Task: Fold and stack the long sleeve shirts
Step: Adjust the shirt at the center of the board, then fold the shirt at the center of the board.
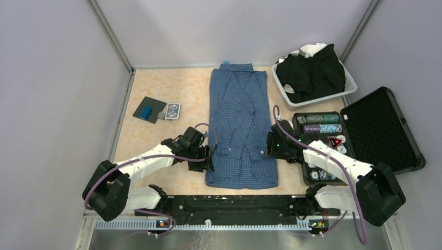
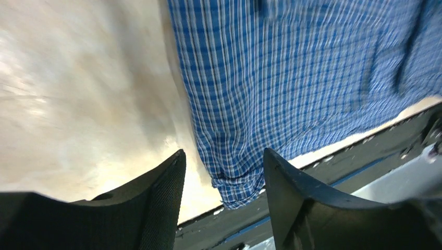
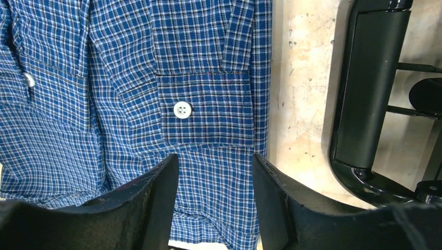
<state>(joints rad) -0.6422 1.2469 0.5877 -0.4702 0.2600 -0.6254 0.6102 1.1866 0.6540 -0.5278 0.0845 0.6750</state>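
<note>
Cloth of the blue checked shirt (image 1: 242, 120) looked thin, light and limp, likely to sag wherever unsupported. It lay flat on the desk (image 1: 182, 88), sleeves folded in, hem nearest the arms. Left pincer (image 2: 224, 159) hung released by the near left hem corner; right pincer (image 3: 215, 161) hung released above the buttoned cuff (image 3: 206, 112) at the right edge. Pinching both hem corners seemed the surest hold. Black shirts (image 1: 312, 73) sat heaped in the basket (image 1: 333, 97).

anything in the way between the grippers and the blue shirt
Nothing visible. The left gripper hangs open at the shirt's near left corner. The right gripper is open just above a buttoned cuff at its right edge.
</note>
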